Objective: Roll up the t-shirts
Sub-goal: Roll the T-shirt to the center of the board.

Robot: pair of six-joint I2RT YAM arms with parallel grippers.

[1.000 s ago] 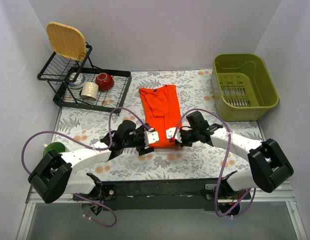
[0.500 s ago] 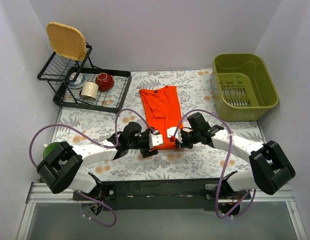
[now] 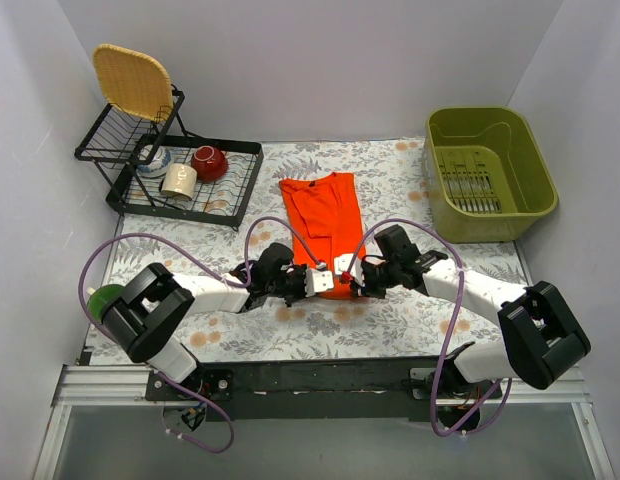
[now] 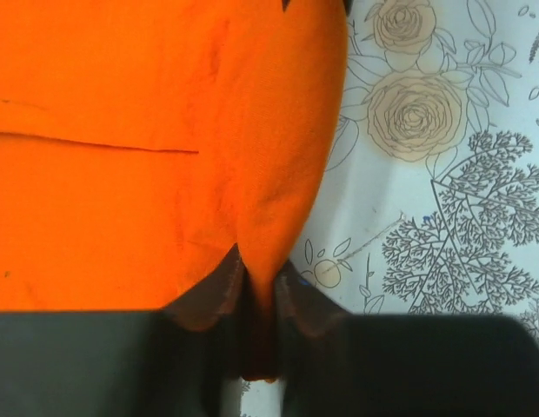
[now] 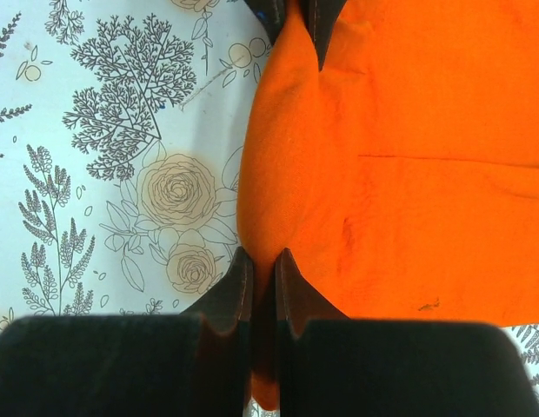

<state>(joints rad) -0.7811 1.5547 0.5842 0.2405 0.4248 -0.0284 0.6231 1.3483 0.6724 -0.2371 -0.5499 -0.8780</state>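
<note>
Orange-red t-shirt (image 3: 320,215) lies folded in a long strip on the flowered desk (image 3: 330,330), stretching away ahead of my jaws. My left jaws and my right jaws each pinch its near edge. No roll is formed yet; I judge that all the rolling remains.

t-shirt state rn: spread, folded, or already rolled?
Folded, not rolled: the t-shirt lies flat as a narrow lengthwise strip with overlapping layers. Left fingers and right fingers each pinch its near edge.

Orange-red t-shirt (image 3: 321,213) apparently folded lengthwise
</note>
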